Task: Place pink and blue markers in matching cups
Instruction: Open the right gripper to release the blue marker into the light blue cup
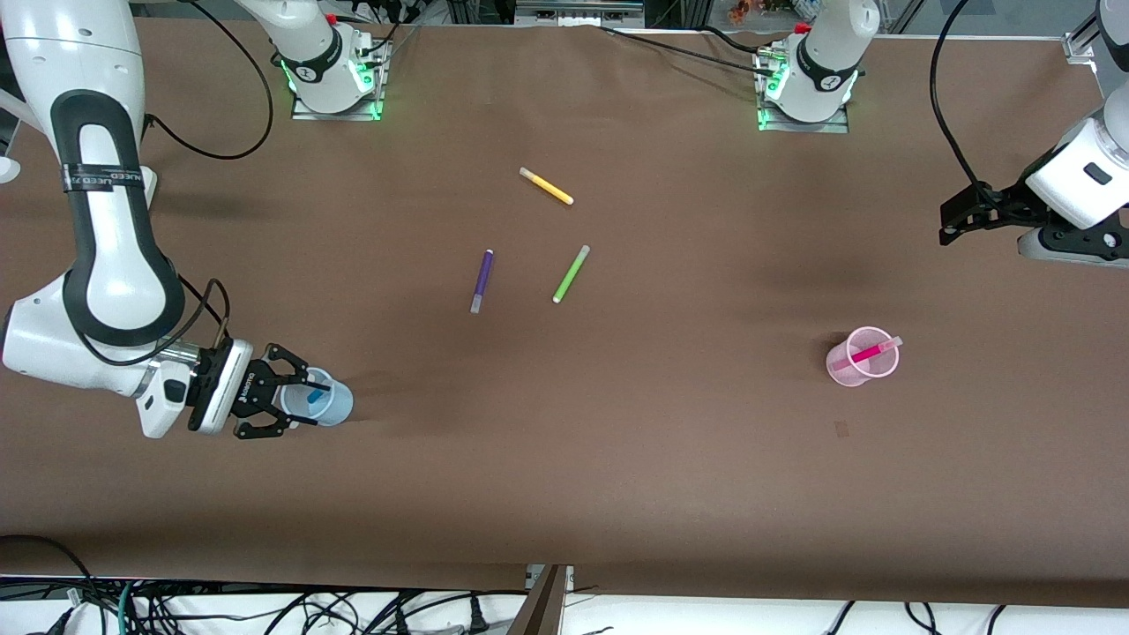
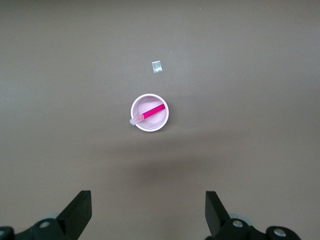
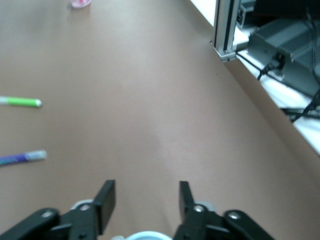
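The pale pink cup stands toward the left arm's end of the table with the pink marker leaning inside it. Both also show in the left wrist view, the cup and the marker. The light blue cup stands toward the right arm's end with the blue marker in it. My right gripper is open and empty right over the blue cup's rim. My left gripper is open and empty, raised above the table near its end, apart from the pink cup.
A yellow marker, a green marker and a purple marker lie loose mid-table, nearer the bases. A small tape patch sits on the brown table nearer the front camera than the pink cup.
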